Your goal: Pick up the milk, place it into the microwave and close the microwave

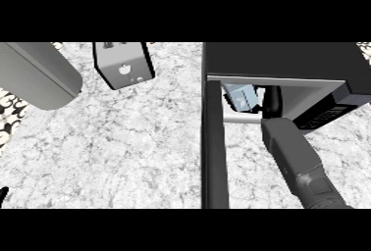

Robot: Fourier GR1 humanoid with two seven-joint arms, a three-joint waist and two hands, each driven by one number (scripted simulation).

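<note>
The microwave (290,61) stands at the upper right with its door (214,147) swung open toward me, seen edge-on as a dark vertical bar. Inside the cavity sits the light blue milk carton (241,96), slightly tilted, close to the left wall. My right hand (272,100) reaches into the cavity from the lower right and lies against the carton's right side, curled on it; the carton's far side is hidden. Only a black fingertip of my left hand (4,193) shows at the lower left edge, pointing up and resting.
A large grey box (36,73) lies at the upper left. A silver appliance with dark sides (123,63) stands beside it at the top. The microwave's control panel (326,110) faces right of the cavity. A black-and-white patterned strip (10,115) borders the marble counter (116,147).
</note>
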